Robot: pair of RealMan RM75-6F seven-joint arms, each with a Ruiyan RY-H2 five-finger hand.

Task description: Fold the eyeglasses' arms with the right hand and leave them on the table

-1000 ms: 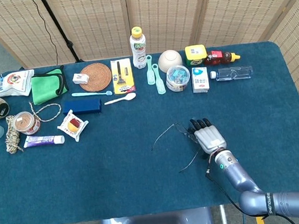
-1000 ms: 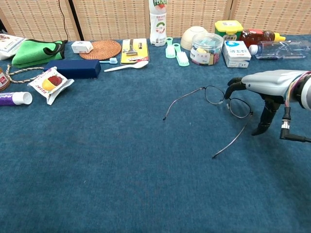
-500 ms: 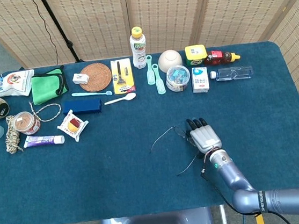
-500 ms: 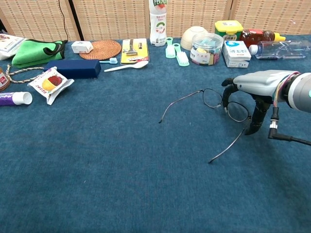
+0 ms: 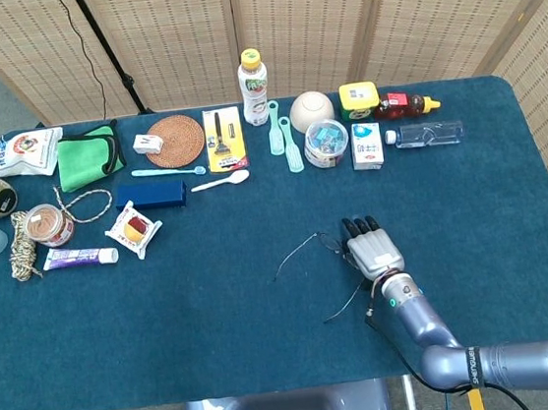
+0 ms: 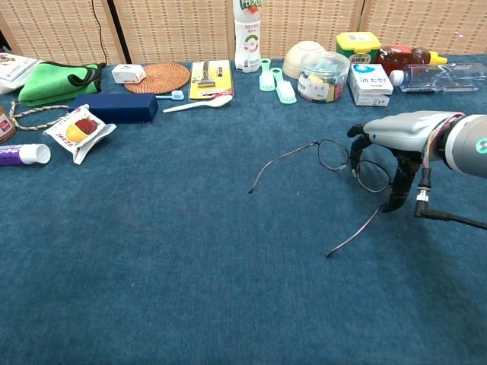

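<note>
Resting palm-down over the right lens of the glasses [image 6: 346, 163], the right hand [image 6: 396, 144] has fingers curled over the frame's far edge and thumb down at the near side; whether it pinches the frame: cannot tell. Glasses lie on the tabletop [image 6: 152, 258], mid-right, both arms unfolded: one runs left, other runs near-left. Head view: hand [image 5: 372, 251] covers the right lens, fingertips pointing far. Far row incl. bottle [image 5: 254, 87], bowl [image 5: 310, 108], coaster [image 5: 176, 140]. Left hand not visible.
</note>
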